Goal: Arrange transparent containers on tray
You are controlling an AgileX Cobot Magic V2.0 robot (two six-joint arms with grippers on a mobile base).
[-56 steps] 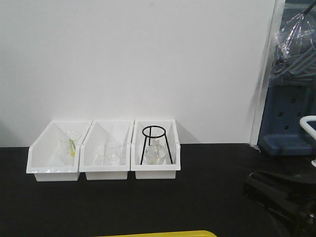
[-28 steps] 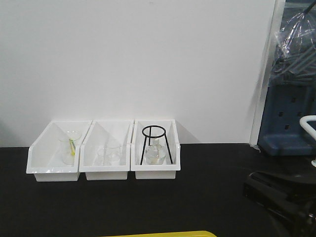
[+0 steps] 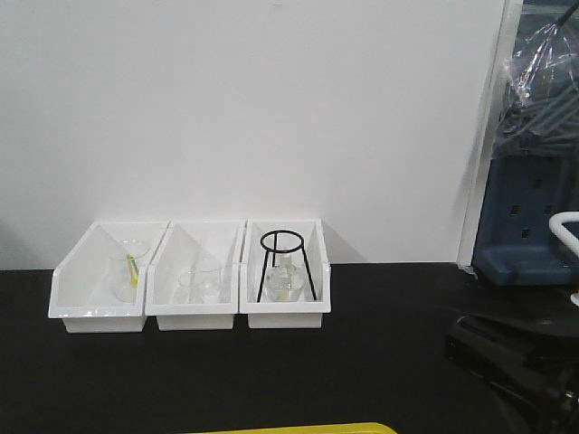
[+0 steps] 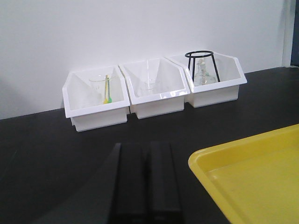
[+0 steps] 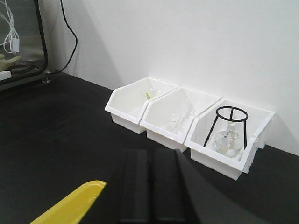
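I can make out the slender clear glass test tubes only faintly, as thin transparent forms leaning in the middle white plastic bin; from the front and left wrist views they blend with a wider clear beaker there, so I cannot count them. That bin sits flush between two matching open-fronted bins with slanted side walls, all three backed against the plain white wall. The left white bin holds a clear beaker with a yellow-green stick in it; the right white bin holds a black wire tripod ring stand straddling a round clear glass flask. In front of the bins the matte black tabletop runs open and flat toward me. The glossy yellow plastic tray, with a rounded raised rim, lies near my left gripper, well apart from the bins (only its corner shows in the right wrist view). My left gripper's two black flat fingers press together, with nothing between them; my right gripper looks the same, fingers meeting along a thin seam and holding nothing. At the far right stand a blue perforated panel and crinkled clear plastic wrap, at the back of the table.
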